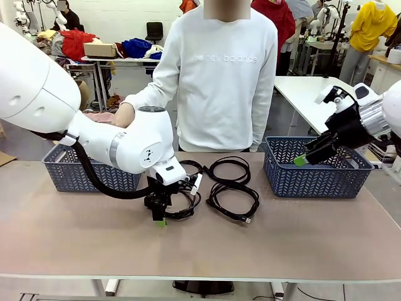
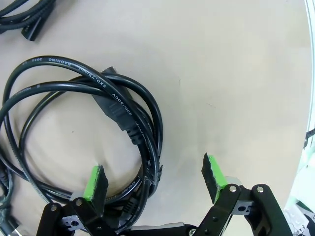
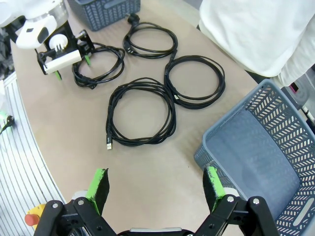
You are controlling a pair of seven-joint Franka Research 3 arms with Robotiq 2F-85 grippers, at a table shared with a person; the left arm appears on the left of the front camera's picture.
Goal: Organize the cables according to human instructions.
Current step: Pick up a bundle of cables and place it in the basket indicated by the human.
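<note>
Judging from how things lie, the sorting has hardly begun: all four cables rest as separate black loops on the worktop, grouped between the left basket and the right basket, and nothing shows inside the right one. The left jaws are spread and lowered over the coil nearest the left basket. One of the green pads stands over its open middle and the other over bare worktop just outside the loop, so nothing is pinched. This looks like the first pick, not yet closed. The right jaws are also spread and empty, held in the air above the near side of the right basket, well apart from any cable. What seems left is the whole job: gripping each coil and placing it where the person directs. The left arm covers most of the left basket's inside, so I cannot tell whether it holds anything. The person's hand is just behind that basket, but whether it is pointing is unclear. The left wrist view cuts off the coil's far side, but a large power-cord plug is clear to see.
</note>
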